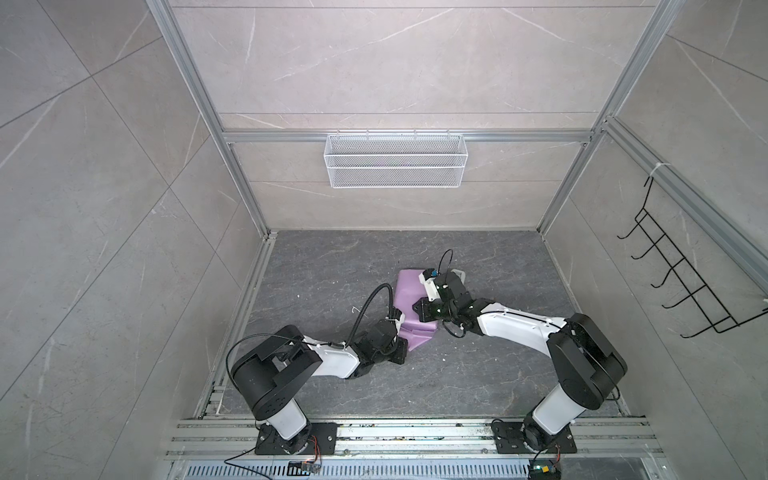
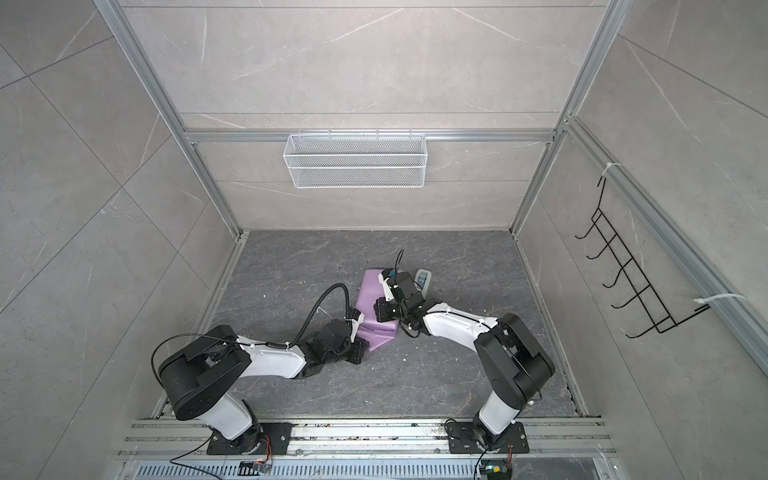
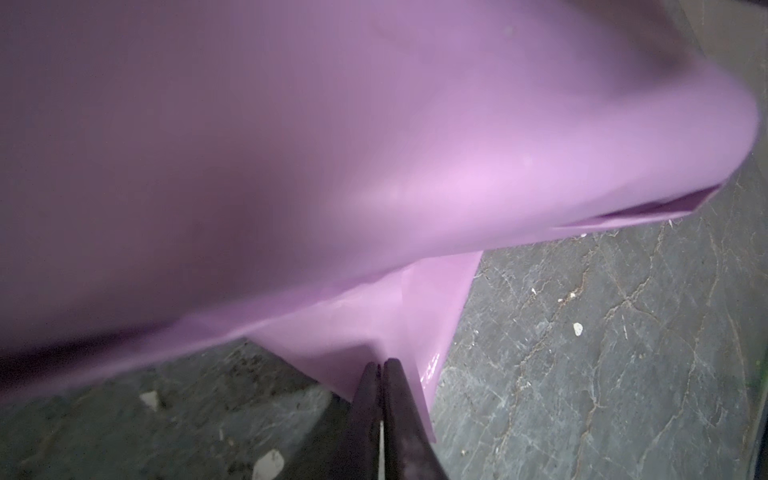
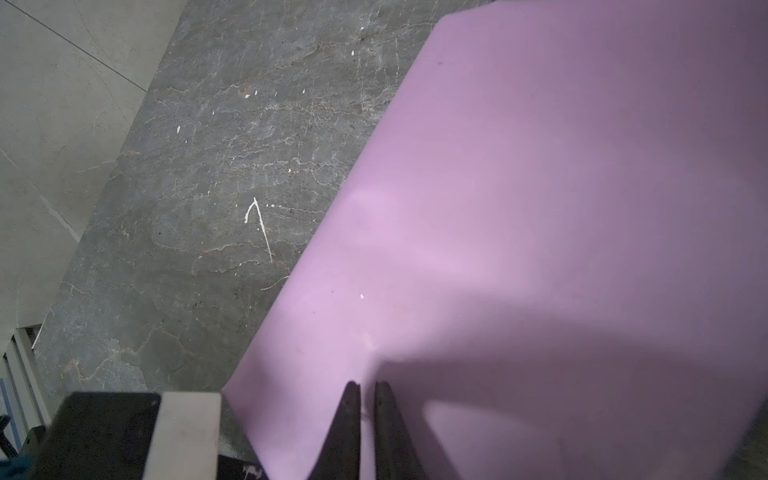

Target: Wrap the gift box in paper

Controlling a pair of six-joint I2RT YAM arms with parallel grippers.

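The left gripper [image 3: 380, 368] is at the near end of the paper [image 1: 409, 291], low over the table [image 1: 332, 266]. In the left wrist view its jaws are pressed together with almost no gap. Their tips meet a raised crease in a flap of the paper that spreads flat onto the table. The crease runs straight into the tips, so the grip looks to be on that thin ridge. Above the flap the rest of the paper bulges close to the lens, blurred and lilac, and a folded edge opens a little at one corner.

In both top views the paper lies mid-table as a flat, block-shaped lilac bundle. Its long axis runs from near to far, and the loose flap fans out at the near end. The box is hidden under it.

The right gripper [image 4: 365, 386] comes in from the right, across the middle of the bundle. In the right wrist view its jaws are narrow, with only a slim slot between them. The tips are down on the smooth top face of the paper. Lilac shows in the slot, but I cannot tell whether any paper is pinched there or only pressed. The gripper's shadow falls across the sheet beside it.

Just beyond the right wrist, on the far right of the bundle, a grey-white dispenser [image 2: 423, 280] stands on the table. It is close to the paper, and I cannot tell if it touches. Farther back a white mesh basket [image 1: 395, 166] hangs on the rear wall.
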